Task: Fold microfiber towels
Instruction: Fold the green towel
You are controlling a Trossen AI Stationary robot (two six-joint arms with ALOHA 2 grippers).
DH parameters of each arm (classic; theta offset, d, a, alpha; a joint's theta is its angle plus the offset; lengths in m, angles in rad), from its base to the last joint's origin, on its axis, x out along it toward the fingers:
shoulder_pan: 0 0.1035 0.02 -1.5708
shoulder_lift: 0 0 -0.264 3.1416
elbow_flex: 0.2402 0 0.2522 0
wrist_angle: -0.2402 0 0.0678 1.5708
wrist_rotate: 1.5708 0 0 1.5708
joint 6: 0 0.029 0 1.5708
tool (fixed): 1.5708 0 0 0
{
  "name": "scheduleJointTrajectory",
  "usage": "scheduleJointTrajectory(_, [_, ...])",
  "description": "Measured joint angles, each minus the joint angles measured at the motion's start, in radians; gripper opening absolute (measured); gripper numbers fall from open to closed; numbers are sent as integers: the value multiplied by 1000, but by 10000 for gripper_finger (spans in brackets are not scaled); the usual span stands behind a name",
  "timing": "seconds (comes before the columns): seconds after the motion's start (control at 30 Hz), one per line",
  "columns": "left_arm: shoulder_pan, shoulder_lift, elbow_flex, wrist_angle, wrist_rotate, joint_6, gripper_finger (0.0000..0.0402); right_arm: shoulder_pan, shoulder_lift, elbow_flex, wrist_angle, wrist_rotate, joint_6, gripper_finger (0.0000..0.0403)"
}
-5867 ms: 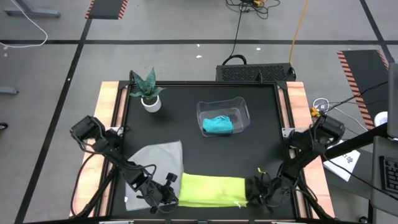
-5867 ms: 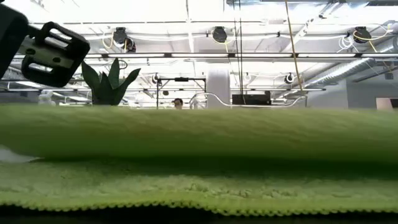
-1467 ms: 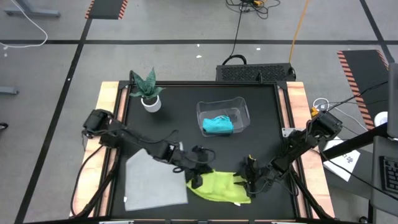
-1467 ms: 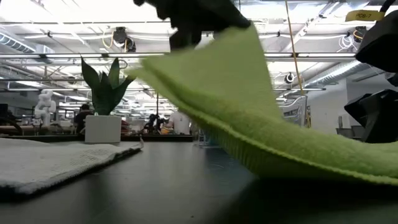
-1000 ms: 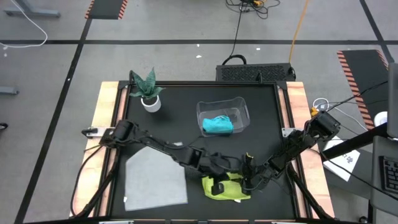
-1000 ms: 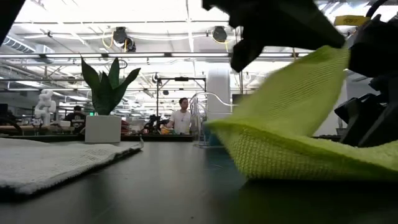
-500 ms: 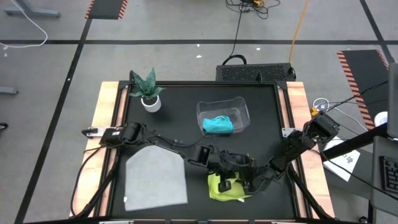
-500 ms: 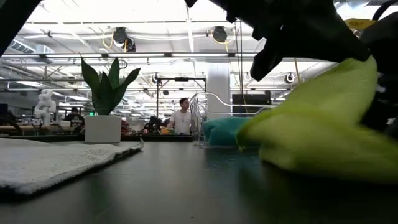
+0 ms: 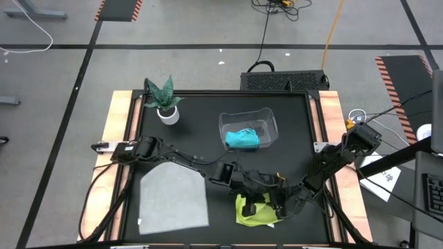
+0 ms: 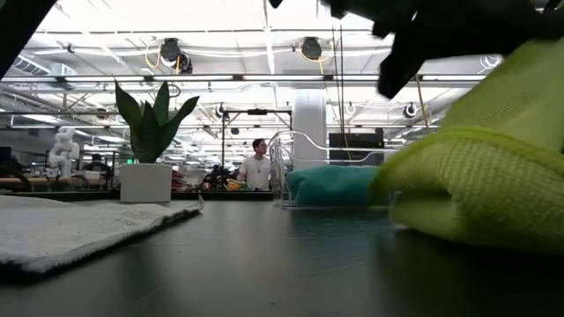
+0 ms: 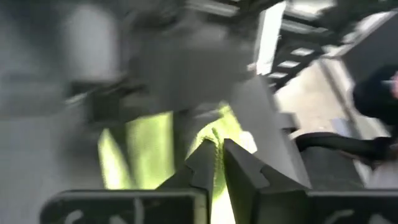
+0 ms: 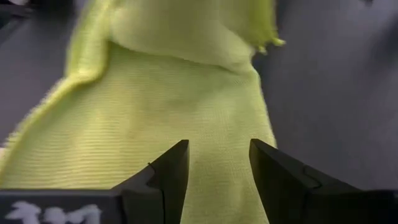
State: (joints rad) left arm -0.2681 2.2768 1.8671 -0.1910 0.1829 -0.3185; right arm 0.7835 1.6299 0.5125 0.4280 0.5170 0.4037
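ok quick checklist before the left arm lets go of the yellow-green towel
1. Left pincer grip: shut on a thin edge of the yellow-green towel – ok.
2. Right pincer: open, with the towel between its fingers – ok.
3. Fold layers: in the low view the towel's top layer lies over the lower one; whether the edges line up – cannot tell.
4. Space around it: the light grey towel lies flat, apart on the left – ok.
5. Teal towel: inside the clear bin, out of the way – ok.
6. Towel fully on the table: near the front edge, none overhanging – ok.
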Motion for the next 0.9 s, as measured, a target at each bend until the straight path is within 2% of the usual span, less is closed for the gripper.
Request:
scheduleJointTrajectory(0.13, [-12,0,0,59,38,3,74,-6,1,0,-25,3,56,162])
scheduleJointTrajectory(0.47, [-16,0,0,60,74,27,148,-23,3,-54,-2,2,187,162])
scheduleJointTrajectory(0.63, [7,0,8,64,26,-13,152,-34,2,-84,64,-23,191,162])
scheduleJointTrajectory(0.9, [33,-12,23,47,27,-8,150,-56,24,-85,80,-52,192,144])
